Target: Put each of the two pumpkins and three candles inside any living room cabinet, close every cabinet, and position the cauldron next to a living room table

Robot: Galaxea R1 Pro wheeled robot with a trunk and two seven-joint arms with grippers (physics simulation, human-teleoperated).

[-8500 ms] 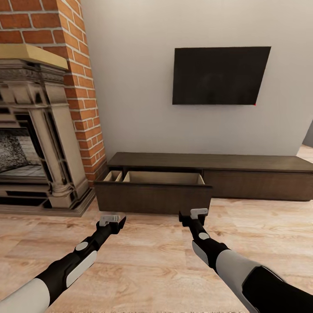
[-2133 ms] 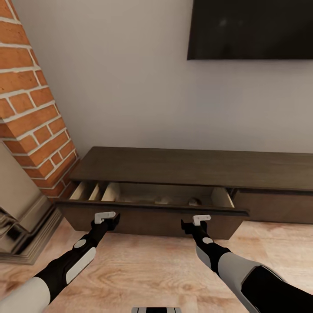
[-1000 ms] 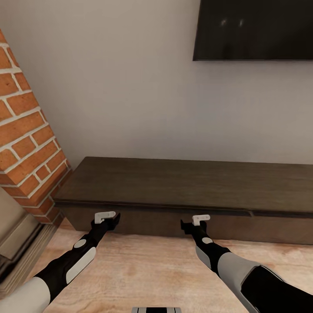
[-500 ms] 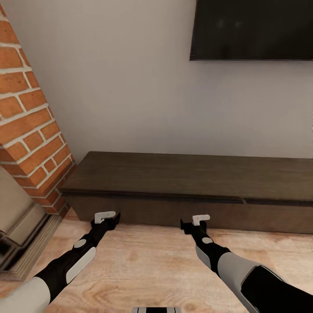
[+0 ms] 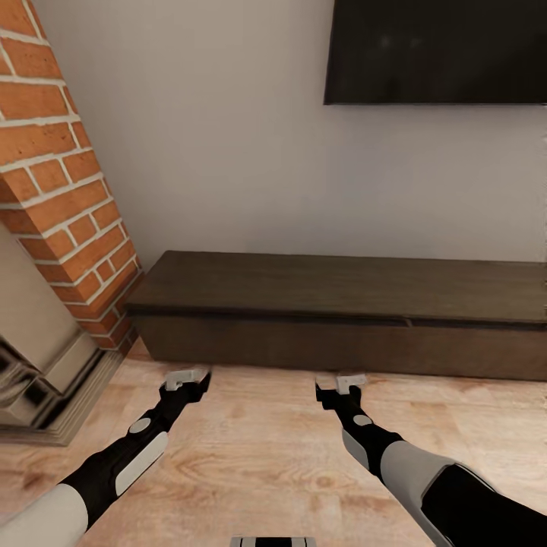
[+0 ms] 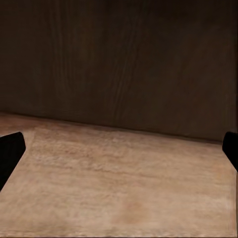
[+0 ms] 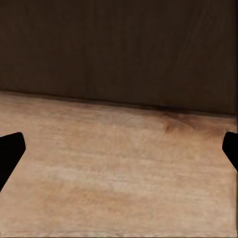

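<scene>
The cabinet (image 5: 342, 319) stands against the wall in the head view, under the dark screen (image 5: 437, 52), its drawer fronts flush, beside the brick column (image 5: 64, 190). The left pincer (image 5: 187, 378) and right pincer (image 5: 340, 381) hover over the wooden floor (image 5: 258, 456), a little apart from its front. In each wrist view the dark fingertips (image 6: 11, 151) (image 7: 11, 148) sit at opposite edges, so both pincers are spread and hold nothing, facing the cabinet front.

The cabinet (image 5: 342, 319) is cut by the right edge of the head view, and its closed fronts hide the inside. The television (image 5: 437, 52) is cut at top and right.
</scene>
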